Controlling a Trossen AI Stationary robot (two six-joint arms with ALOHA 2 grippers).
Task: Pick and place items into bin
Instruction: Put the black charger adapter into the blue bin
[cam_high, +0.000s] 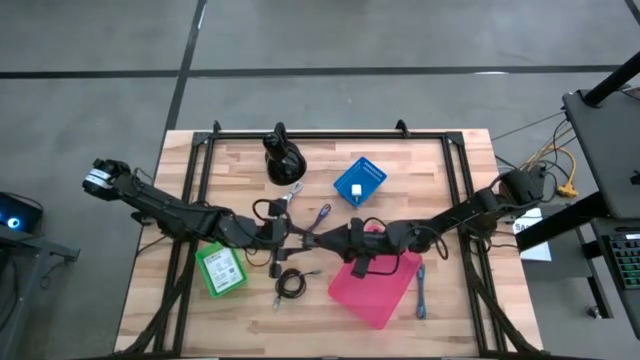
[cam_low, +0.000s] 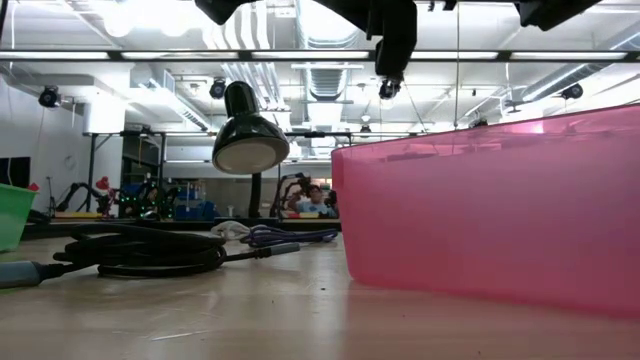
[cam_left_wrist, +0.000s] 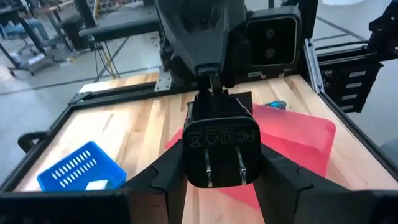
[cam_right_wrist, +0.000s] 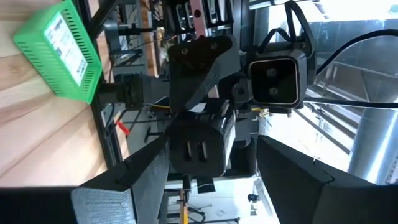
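Note:
My left gripper (cam_high: 288, 238) (cam_left_wrist: 221, 171) is shut on a black plug adapter (cam_left_wrist: 221, 146) with two metal prongs, held above the table's middle. My right gripper (cam_high: 316, 240) (cam_right_wrist: 214, 158) faces it from the right. It is open, with one finger on each side of the adapter (cam_right_wrist: 199, 148). A black coiled cable (cam_high: 290, 284) (cam_low: 140, 255) lies on the table below them. A purple cable (cam_high: 320, 215), a silver connector (cam_high: 293, 193) and a blue cable (cam_high: 421, 295) lie on the wood. The pink bin (cam_high: 375, 290) stands right of the middle. My left gripper pinches the adapter's two opposite side faces (cam_left_wrist: 191, 155) between its two fingers, coming level from the table's left. The adapter is lifted clear of the table, its prongs toward the left wrist camera. My right gripper: I cannot tell whether its fingers touch the adapter.
A black rounded stand (cam_high: 283, 160) (cam_low: 248, 140) stands at the far middle. A blue basket (cam_high: 360, 180) with a white item sits far right of the middle, and a green basket (cam_high: 220, 268) sits near left. A metal frame (cam_high: 330, 133) borders the table.

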